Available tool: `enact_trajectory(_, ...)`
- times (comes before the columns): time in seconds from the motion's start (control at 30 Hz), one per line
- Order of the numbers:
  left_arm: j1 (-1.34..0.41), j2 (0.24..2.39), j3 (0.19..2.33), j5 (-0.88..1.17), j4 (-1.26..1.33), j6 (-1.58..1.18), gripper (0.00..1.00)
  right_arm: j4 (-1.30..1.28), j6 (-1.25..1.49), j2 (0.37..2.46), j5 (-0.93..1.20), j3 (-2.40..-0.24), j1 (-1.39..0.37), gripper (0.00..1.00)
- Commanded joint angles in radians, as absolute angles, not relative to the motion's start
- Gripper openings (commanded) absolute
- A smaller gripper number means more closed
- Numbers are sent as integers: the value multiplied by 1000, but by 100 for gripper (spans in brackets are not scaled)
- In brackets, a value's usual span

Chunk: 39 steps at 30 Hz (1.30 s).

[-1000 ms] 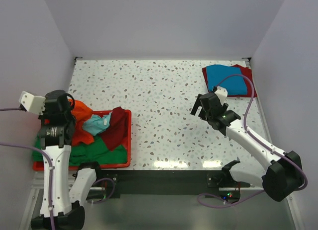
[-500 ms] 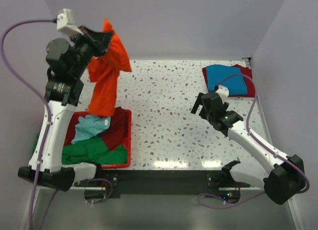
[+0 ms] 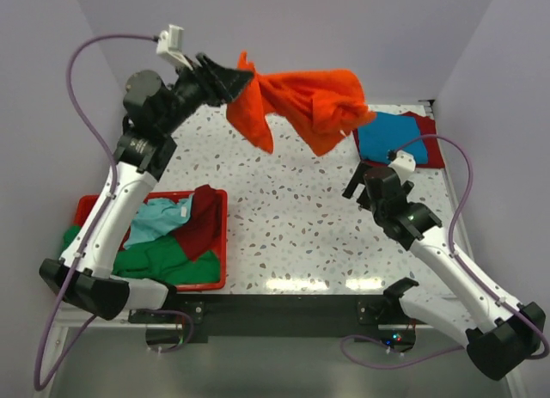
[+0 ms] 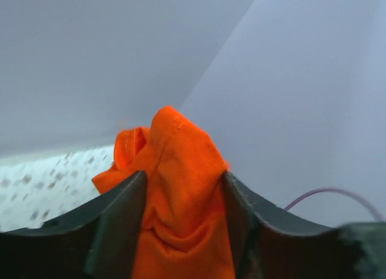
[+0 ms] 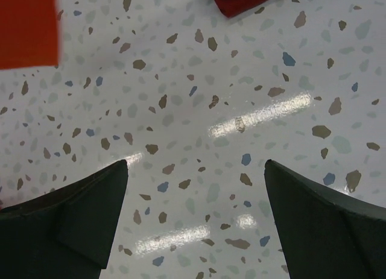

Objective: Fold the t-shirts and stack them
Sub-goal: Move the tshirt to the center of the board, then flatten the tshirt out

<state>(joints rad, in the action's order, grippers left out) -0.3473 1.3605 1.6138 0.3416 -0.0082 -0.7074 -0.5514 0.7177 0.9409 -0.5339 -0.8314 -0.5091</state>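
Hanging high over the far left of the table (image 3: 284, 200), the left gripper (image 3: 236, 78) has the orange t-shirt (image 3: 314, 101) between its two fingers; the cloth fills the gap and touches both of them (the left wrist view shows this closely), but whether they press it or lie loose around it I cannot tell; the shirt stretches out in the air to the right, above the table. The right gripper (image 3: 359, 181) hovers over the table, its fingers spread wide with nothing between them. At the far right corner a folded blue t-shirt (image 3: 391, 133) lies on a folded dark red t-shirt (image 3: 432, 149); the red bin (image 3: 222, 243) at the near left contains a light teal t-shirt (image 3: 163, 216), a crumpled dark red t-shirt (image 3: 202, 219) and a green t-shirt (image 3: 163, 262).
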Motion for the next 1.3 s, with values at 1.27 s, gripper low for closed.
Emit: enact_trajectory(1.27,-638,1815,1344,-184,-411,-463,63,-276,729,1350,-118,-773,-341,63)
